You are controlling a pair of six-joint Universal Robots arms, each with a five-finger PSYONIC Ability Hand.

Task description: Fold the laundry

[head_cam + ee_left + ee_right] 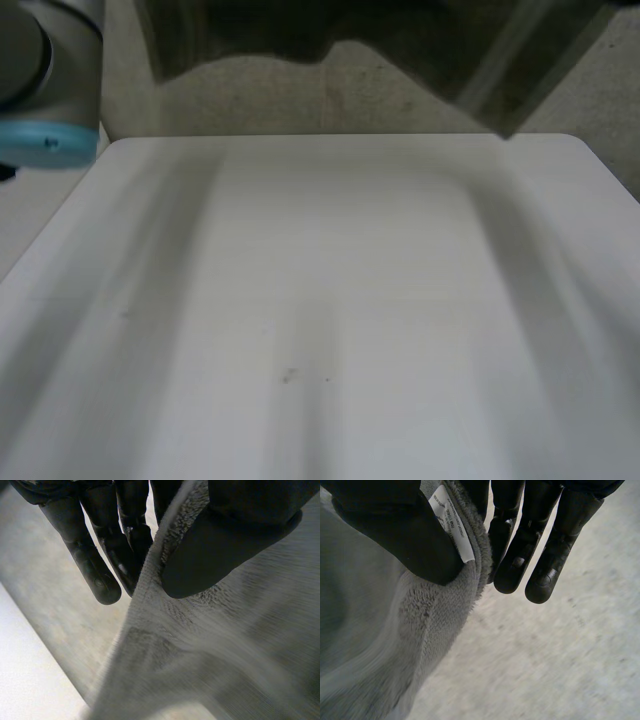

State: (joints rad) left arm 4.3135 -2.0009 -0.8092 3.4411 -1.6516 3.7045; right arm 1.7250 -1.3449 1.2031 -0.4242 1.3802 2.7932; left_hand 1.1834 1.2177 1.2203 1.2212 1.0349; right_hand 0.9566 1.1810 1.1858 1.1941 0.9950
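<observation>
At an edge of the grey towel [200,650], left hand [240,535] and right hand [395,525] each pinch the cloth.

Plain grey towel [200,650] with a white, dark-printed label [451,522]; black left hand [235,540] and right hand [395,530]; white table [320,300]; speckled grey floor [545,655]

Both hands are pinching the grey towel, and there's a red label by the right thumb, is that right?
Not quite. The label is white, not red, as the right wrist view shows. The rest holds: the left hand and the right hand both pinch the grey towel.
</observation>
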